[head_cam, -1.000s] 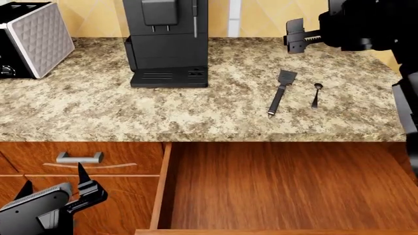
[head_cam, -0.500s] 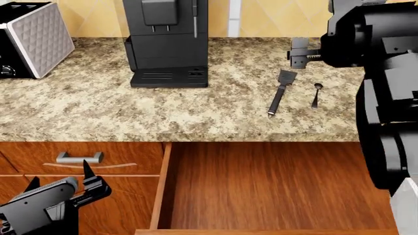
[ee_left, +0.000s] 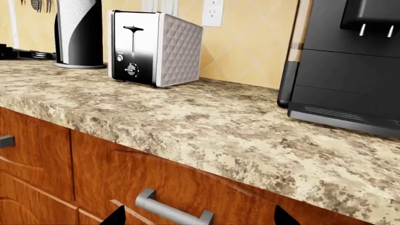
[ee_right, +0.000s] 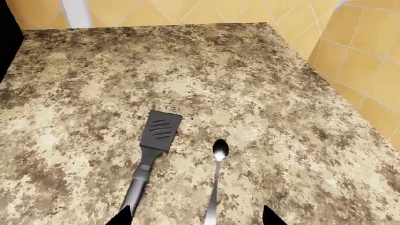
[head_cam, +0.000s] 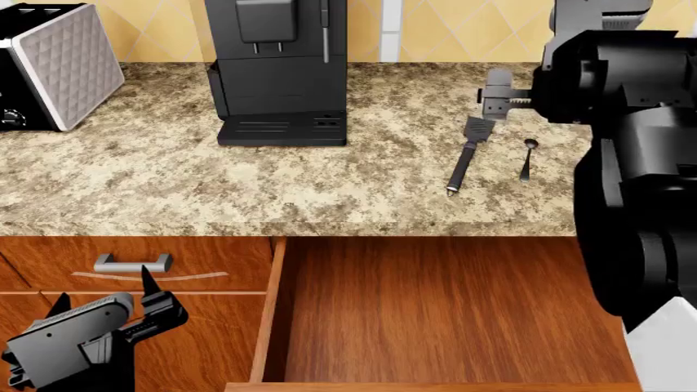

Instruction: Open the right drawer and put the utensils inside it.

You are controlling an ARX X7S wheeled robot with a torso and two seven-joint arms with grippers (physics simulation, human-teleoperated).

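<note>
The right drawer (head_cam: 458, 310) stands pulled out below the counter, and its wood-grain floor is bare. On the speckled counter lie the utensils: a dark spatula (head_cam: 468, 155) (ee_right: 153, 150) and, just to its right, a thin spoon (head_cam: 527, 157) (ee_right: 217, 178). My right gripper (head_cam: 498, 94) (ee_right: 195, 218) hovers open above the counter just behind the spatula blade; both handles run toward the gap between its fingers. My left gripper (head_cam: 104, 287) (ee_left: 198, 218) is open and low, in front of the left cabinet.
A black coffee machine (head_cam: 277, 73) and a quilted toaster (head_cam: 55, 65) stand at the counter's back. The narrower left drawer's grey handle (head_cam: 133, 263) (ee_left: 172, 213) sits between my left fingertips' line of sight. My right arm's bulk (head_cam: 642, 204) covers the counter's right end.
My right arm has swung in, now covering the right side of the head view, and its gripper has turned and dropped slightly toward the spatula. The left gripper rose a little.
</note>
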